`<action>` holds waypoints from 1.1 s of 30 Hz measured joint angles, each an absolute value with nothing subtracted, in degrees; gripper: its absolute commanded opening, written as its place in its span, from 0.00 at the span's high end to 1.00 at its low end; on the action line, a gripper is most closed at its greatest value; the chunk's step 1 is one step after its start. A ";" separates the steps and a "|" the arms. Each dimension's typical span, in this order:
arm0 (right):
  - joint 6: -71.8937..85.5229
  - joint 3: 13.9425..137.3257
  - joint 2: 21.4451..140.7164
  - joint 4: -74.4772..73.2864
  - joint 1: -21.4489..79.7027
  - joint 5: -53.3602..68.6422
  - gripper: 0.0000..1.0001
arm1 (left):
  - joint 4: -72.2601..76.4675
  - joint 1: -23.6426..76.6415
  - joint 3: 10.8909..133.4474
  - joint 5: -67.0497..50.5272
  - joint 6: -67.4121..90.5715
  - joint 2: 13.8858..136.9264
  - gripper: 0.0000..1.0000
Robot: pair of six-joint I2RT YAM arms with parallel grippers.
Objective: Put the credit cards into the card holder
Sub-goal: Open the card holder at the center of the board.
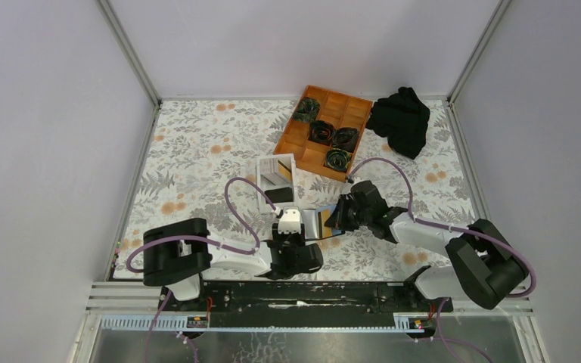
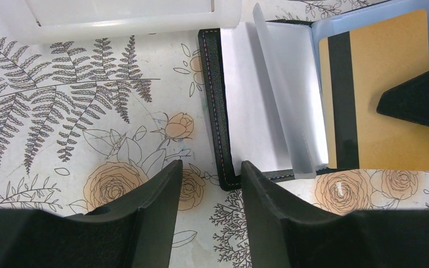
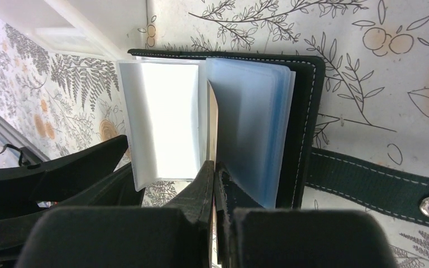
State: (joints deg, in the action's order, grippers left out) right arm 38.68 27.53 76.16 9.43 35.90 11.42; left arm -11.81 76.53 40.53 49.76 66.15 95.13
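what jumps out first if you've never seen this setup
The black card holder lies open mid-table, clear sleeves fanned up, with the right jaws pinching an orange-tan card against the sleeves. The left jaws stand open at one corner of it. Farther back sits an orange compartment tray.

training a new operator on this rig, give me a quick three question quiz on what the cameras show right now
1. True or false: the card holder lies closed on the table.
2. Fill in: the left gripper has its jaws ___.
3. What is the right gripper shut on? A the orange-tan credit card; B the strap; C the white box.
Key: 1 false, it lies open; 2 open; 3 A.
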 measured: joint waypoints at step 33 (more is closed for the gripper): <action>38.70 26.74 85.95 22.83 30.81 22.39 1.00 | -12.69 76.53 40.51 50.78 66.46 95.35 0.48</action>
State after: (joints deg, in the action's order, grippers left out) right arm 38.70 26.74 85.95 22.83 30.81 22.39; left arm -12.69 76.53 40.51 50.78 66.46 95.35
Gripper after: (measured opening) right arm 0.018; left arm 0.513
